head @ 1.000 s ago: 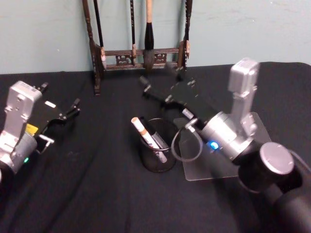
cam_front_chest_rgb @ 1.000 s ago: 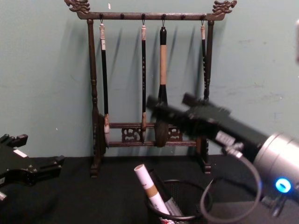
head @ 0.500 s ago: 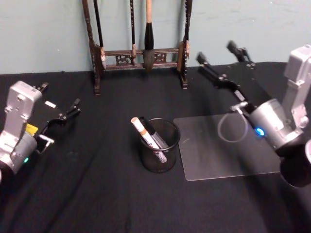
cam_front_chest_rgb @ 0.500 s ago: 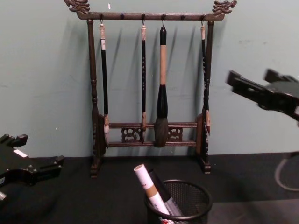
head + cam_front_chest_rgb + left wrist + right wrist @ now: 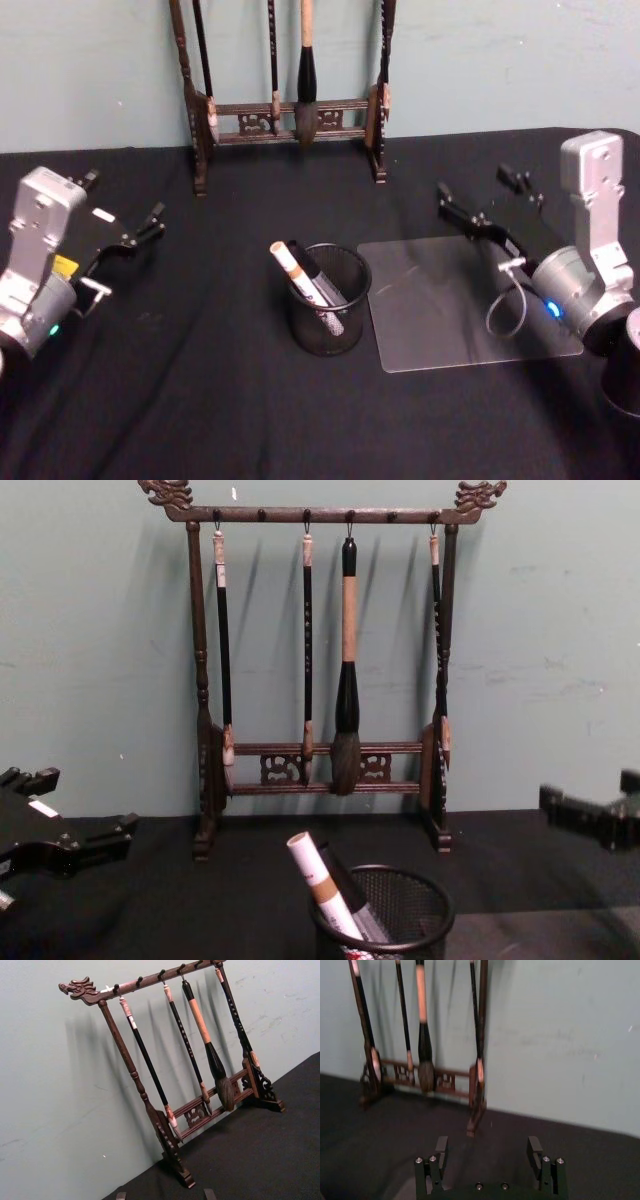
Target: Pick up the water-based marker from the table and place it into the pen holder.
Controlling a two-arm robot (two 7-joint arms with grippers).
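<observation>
Marker [image 5: 296, 272] leans inside holder [image 5: 325, 335] mid-table, top end propped past the rim because the cup is wide; placing looks done. Right gripper [image 5: 478, 190] hangs over the table's right side, fingers apart, empty. Left gripper [image 5: 125, 205] idle near the left edge, fingers also apart.

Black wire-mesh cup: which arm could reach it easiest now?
Likely the right: the open right gripper hovers by the clear plastic sheet beside the black wire-mesh cup; the left gripper sits farther away.
</observation>
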